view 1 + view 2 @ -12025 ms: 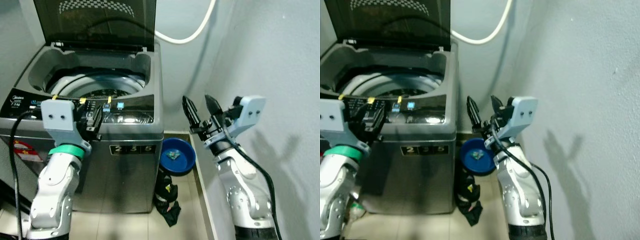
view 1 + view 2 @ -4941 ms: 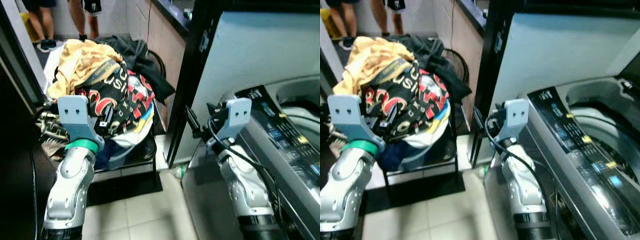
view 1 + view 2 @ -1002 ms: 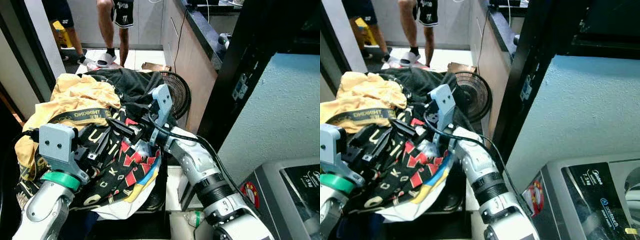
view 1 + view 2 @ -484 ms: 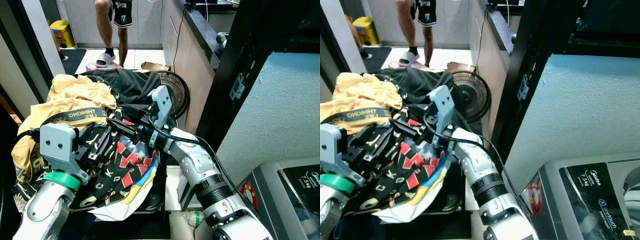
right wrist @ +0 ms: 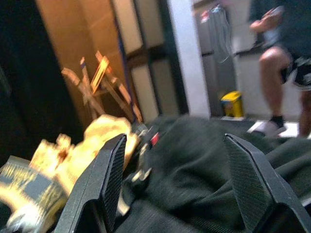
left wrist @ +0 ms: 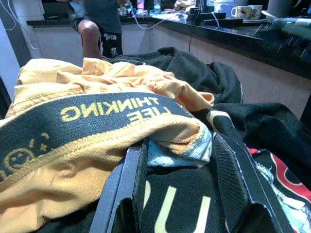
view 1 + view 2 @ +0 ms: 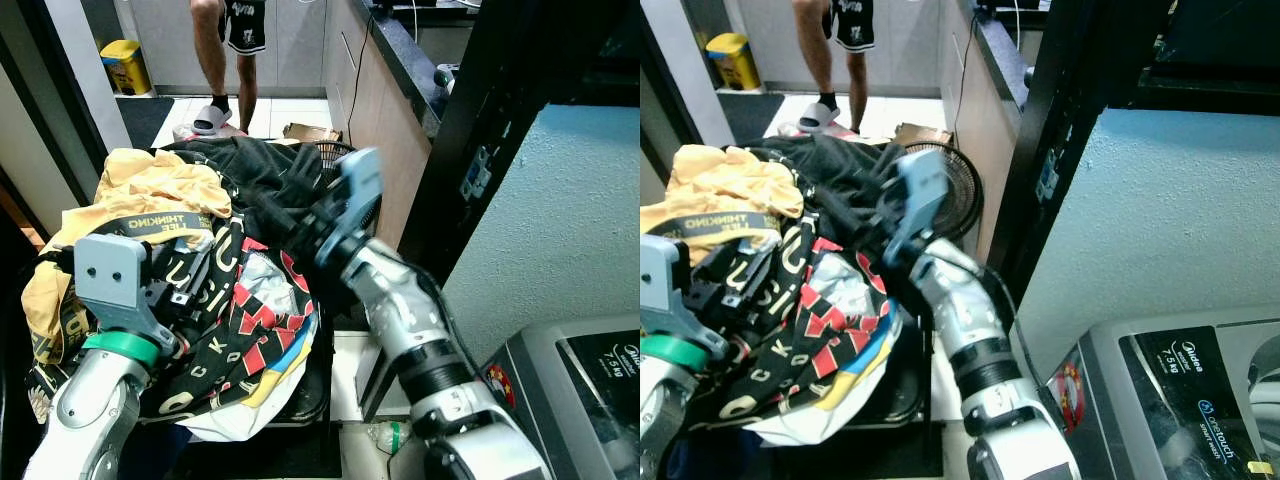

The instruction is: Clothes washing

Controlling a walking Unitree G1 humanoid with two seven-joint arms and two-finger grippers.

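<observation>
**Both grippers at the laundry heap**

The clothes pile (image 7: pixel 190 300) lies heaped left of the washer (image 7: pixel 575 385). The left gripper (image 6: pixel 177 182), jaws spread wide, rests on a black printed garment (image 6: pixel 184 204) with the yellow shirt's (image 7: pixel 150 195) hem between its fingers, nothing clamped. The right gripper (image 5: pixel 177 189), jaws also apart and empty, hovers over the dark garment (image 5: pixel 204 160). A person's legs (image 7: pixel 228 50) stand behind.
</observation>
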